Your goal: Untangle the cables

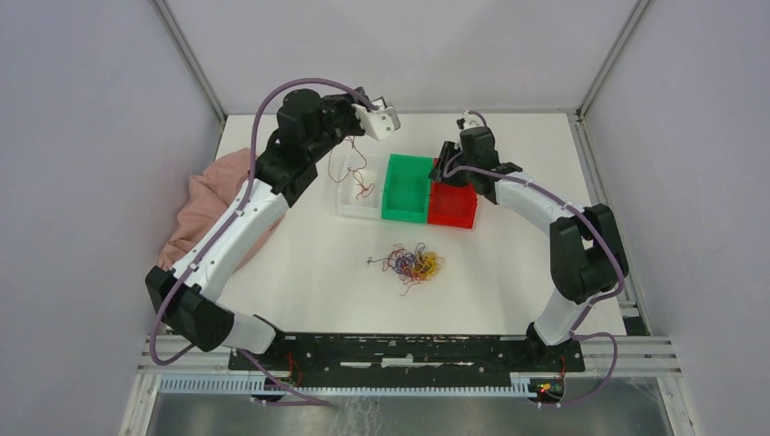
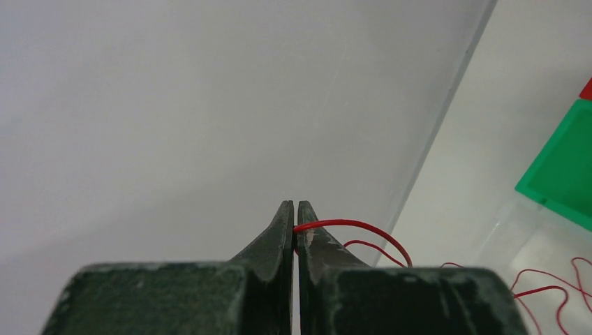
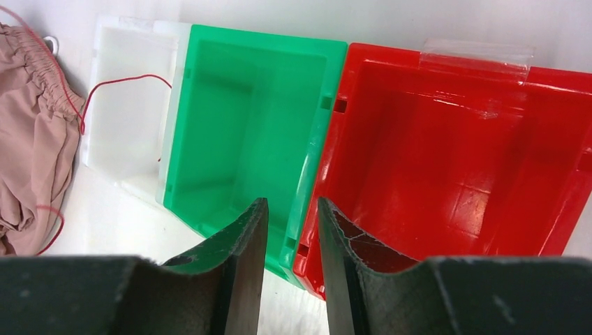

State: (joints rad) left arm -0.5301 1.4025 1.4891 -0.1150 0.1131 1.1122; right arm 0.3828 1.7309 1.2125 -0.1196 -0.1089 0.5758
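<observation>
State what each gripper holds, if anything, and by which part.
Left gripper pinches a red wire near its upper end, the rest hanging. Right gripper holds nothing.

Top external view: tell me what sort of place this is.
Likely a robotics lab test cell: grey panels box in a white table, the left arm and right arm are bolted to its near rail, and a clear bin, green bin and red bin stand behind a clump of cables.

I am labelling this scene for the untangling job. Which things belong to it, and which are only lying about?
Job: cable clump; red cable pinched by left gripper; probably clear bin, green bin, red bin.
Lying about: pink cloth.
</observation>
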